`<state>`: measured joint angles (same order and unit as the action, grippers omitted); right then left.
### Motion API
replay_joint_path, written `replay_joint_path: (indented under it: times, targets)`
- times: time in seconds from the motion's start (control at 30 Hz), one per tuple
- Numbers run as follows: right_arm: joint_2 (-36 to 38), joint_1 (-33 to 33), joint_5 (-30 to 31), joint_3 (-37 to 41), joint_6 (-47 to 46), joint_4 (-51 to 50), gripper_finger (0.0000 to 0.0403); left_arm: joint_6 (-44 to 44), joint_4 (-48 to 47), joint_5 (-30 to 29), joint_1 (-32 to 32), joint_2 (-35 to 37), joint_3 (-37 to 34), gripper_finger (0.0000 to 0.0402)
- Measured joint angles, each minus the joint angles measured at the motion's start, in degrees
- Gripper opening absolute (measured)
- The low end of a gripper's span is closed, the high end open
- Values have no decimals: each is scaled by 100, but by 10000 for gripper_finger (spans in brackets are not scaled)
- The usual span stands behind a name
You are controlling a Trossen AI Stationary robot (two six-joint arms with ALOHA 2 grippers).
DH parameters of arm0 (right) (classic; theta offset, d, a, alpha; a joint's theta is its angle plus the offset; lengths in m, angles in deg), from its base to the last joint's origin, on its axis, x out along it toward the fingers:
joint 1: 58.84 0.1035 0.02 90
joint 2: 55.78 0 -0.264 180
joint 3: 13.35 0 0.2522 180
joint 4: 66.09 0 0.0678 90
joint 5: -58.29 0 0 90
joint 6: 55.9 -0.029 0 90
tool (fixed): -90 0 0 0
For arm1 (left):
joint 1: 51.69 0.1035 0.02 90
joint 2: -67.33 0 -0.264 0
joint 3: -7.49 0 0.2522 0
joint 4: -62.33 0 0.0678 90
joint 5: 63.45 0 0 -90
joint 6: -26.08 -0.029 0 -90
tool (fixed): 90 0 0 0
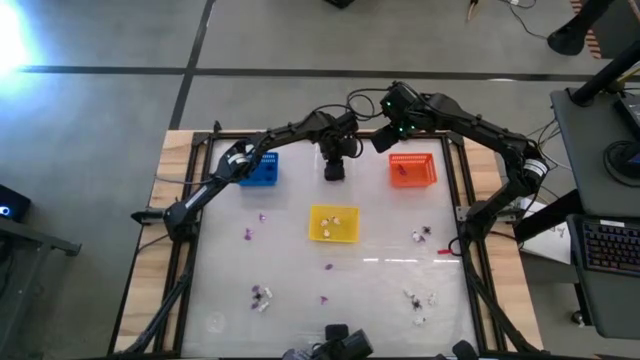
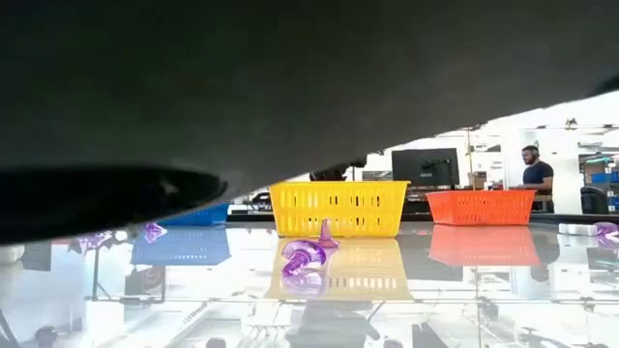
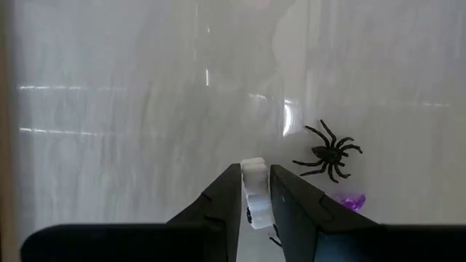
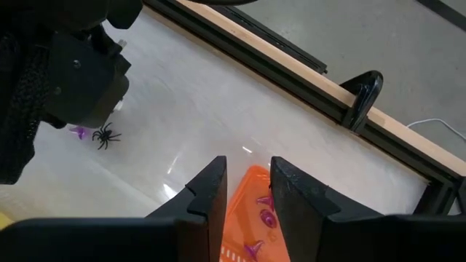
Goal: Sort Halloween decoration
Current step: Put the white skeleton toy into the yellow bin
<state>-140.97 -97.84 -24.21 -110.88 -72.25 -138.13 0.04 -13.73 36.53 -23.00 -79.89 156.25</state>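
Two dark robot arms reach over a glossy white table (image 1: 300,300) that carries three small mesh baskets. The left gripper (image 3: 255,191) hangs low over the table between the blue basket (image 1: 262,168) and the orange basket (image 1: 412,169), its fingers closed on a small white trinket (image 3: 255,193) that stands upright between them. Just beyond those fingertips, on the table surface, lies a black spider (image 3: 329,153), and close beside the spider sits a purple trinket (image 3: 352,201), partly hidden behind one finger. The right gripper (image 4: 246,177) hovers just off one corner of the orange basket with its fingers a narrow gap apart and nothing between them; several purple trinkets (image 4: 263,214) rest inside that basket. The yellow basket (image 1: 333,223) sits nearer the table's middle, well apart from both grippers, with pale pieces (image 1: 335,219) inside. More tiny decorations, purple, black and white, lie scattered over the table on the far side of the yellow basket from the grippers. In the low view, a purple trinket (image 2: 304,256) lies in front of the yellow basket, and a person (image 2: 533,172) stands in the room behind.
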Motion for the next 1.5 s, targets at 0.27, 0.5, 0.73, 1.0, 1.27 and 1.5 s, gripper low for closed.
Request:
replay_joint_path:
  times: [0.27, 0.5, 0.73, 1.0, 1.27, 1.5]
  targets:
    - [0, -2, 0, 0, 54, 4, 107, 191, -86, 7, 7, 101, 0, 40]
    - [0, -2, 0, 0, 52, 2, 103, 252, -173, 9, 22, 228, -1, 37]
    - [0, -2, 0, 0, 52, 2, 108, -12, -235, -23, 162, 714, 0, 37]
    - [0, -2, 1, 0, 88, 1, 109, -277, -863, -48, 463, 1110, 9, 37]
    - [0, -2, 0, 0, 328, -17, 111, -1906, -1275, -46, 498, 1099, -55, 37]
    - [0, -2, 0, 0, 356, -17, 109, -2460, -1308, 16, 511, 1064, -207, 37]
